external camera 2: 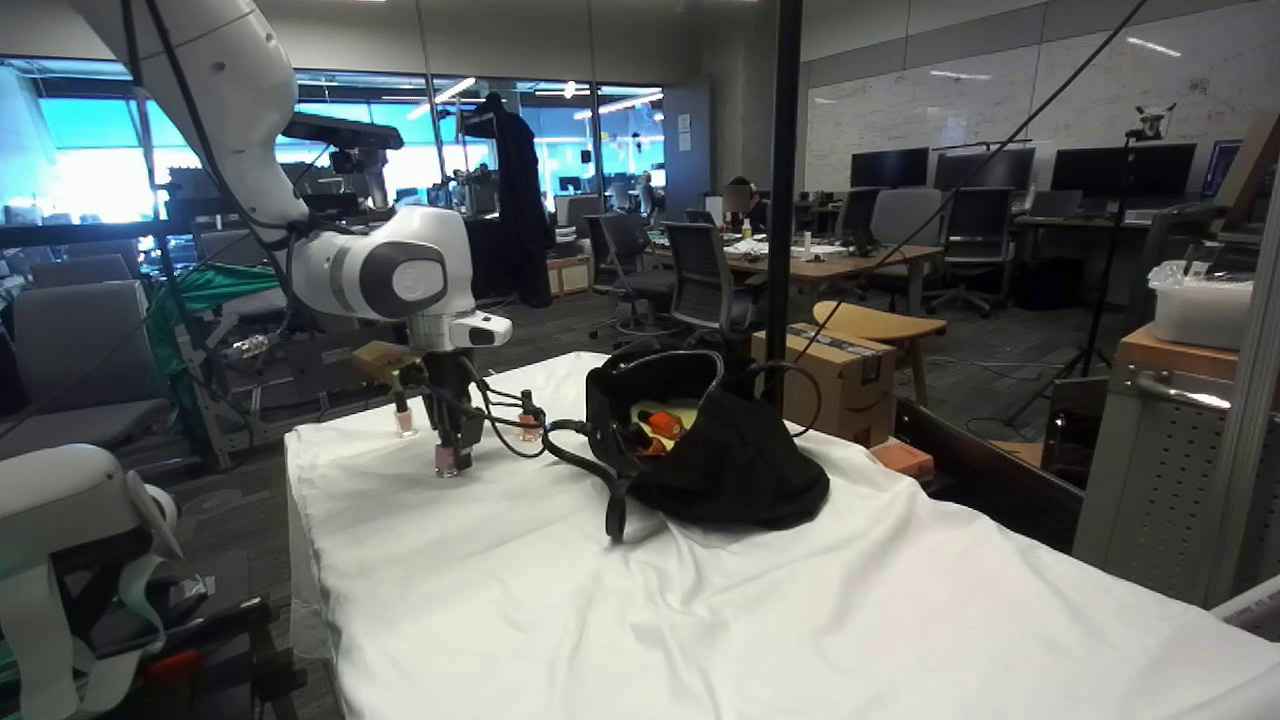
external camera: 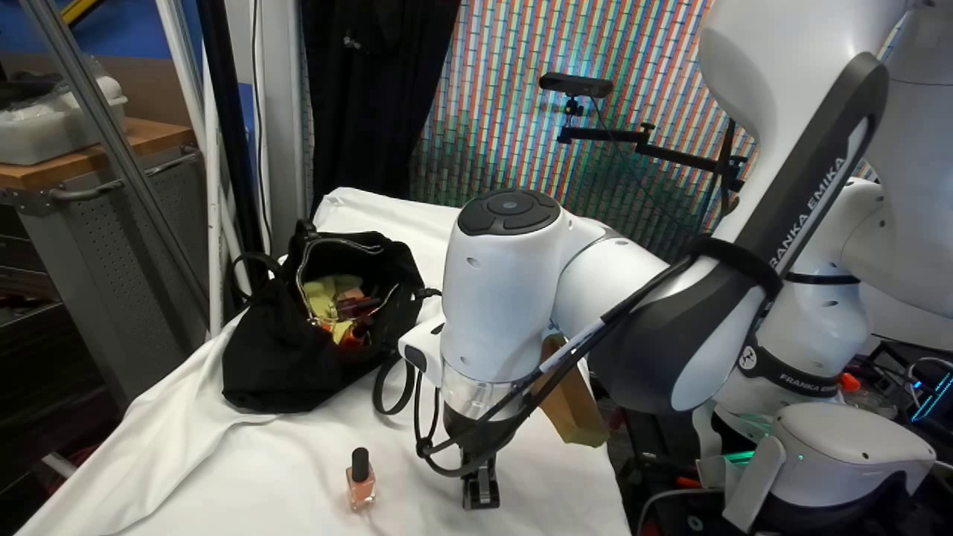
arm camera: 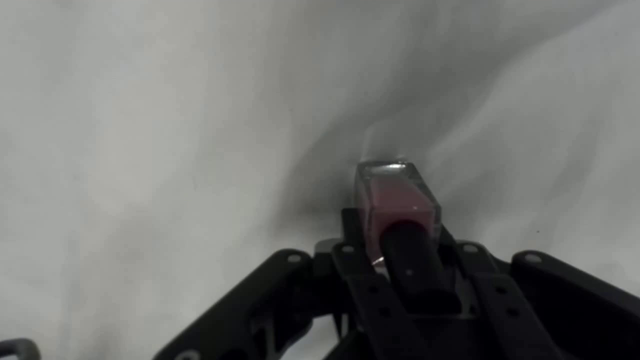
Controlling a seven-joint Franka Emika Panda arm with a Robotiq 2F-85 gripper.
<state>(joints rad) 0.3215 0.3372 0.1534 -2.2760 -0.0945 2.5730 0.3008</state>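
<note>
Though small in an exterior view, a peach bottle (external camera 2: 404,424) upright at left on the white-clothed table (external camera 2: 560,620), black-capped, with a brown block-like piece (external camera 2: 380,360) showing just above; support for the latter unclear.

Just to the right, the tool (arm camera: 399,227), pointing down beneath the white arm (external camera 2: 445,235) and clenched on a pink bottle (arm camera: 400,197). In the wrist view, fingers (arm camera: 351,262) tight against both sides of it, dark cap (arm camera: 412,260) between them. Base of the pink bottle on the table or just above, impossible to tell which.

Further right on the table, a second peach bottle (external camera 2: 529,430), likewise upright and black-capped, apart from the tool. Next, a slumped, gaping black bag (external camera 2: 740,480), visible in both exterior views, orange and yellow items (external camera 2: 663,424) inside, strap (external camera 2: 616,500) drooping onto the table. Beyond the bag, a cardboard box (external camera 2: 845,390) in front of a yellowish chair (external camera 2: 880,320). At far right, a wood-topped grey trolley (external camera 2: 1135,480), carrying a translucent plastic tub (external camera 2: 1205,310).
</note>
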